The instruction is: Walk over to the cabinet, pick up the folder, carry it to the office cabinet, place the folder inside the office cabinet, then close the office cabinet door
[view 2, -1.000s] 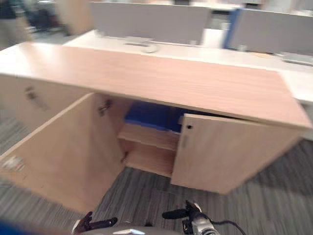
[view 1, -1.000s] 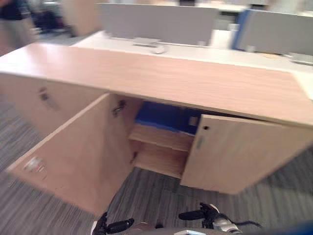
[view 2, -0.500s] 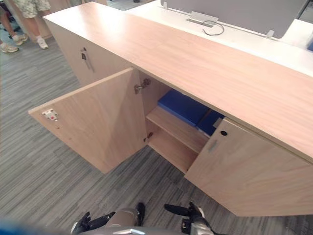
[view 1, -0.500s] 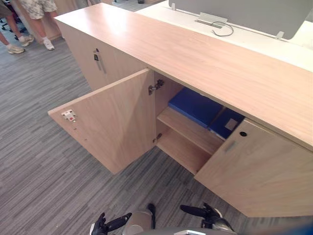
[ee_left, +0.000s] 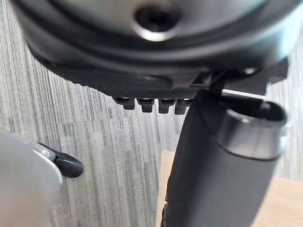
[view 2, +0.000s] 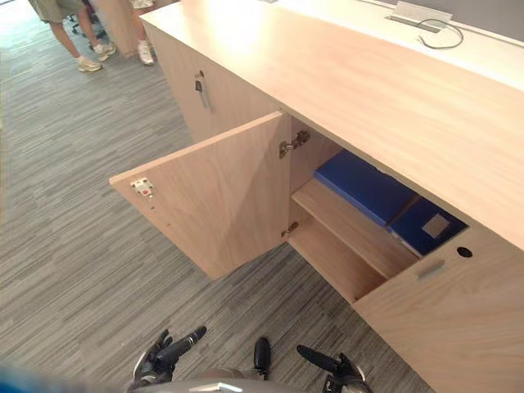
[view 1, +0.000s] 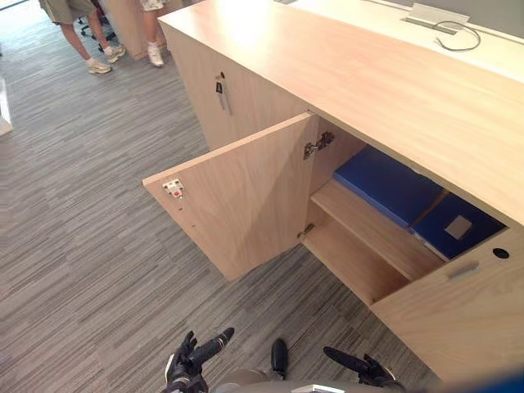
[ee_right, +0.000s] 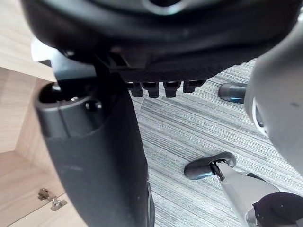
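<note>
Left hand (view 1: 195, 357) and right hand (view 1: 361, 368) hang low at the near edge, fingers relaxed and apart, holding nothing, as they did half a second ago. The whole view has swung since then, which is camera motion; the cabinet's contents are unchanged. Grey carpet (view 1: 90, 246) lies open before the left door (view 1: 241, 196), which stands wide. The right door (view 1: 458, 315) is ajar. On the upper shelf (view 1: 372, 233) lies the blue folder (view 1: 385, 184), flat, beside a second blue folder (view 1: 454, 228). Beyond the cabinet top (view 1: 352, 74), people's legs (view 1: 82, 37) stand far left.
</note>
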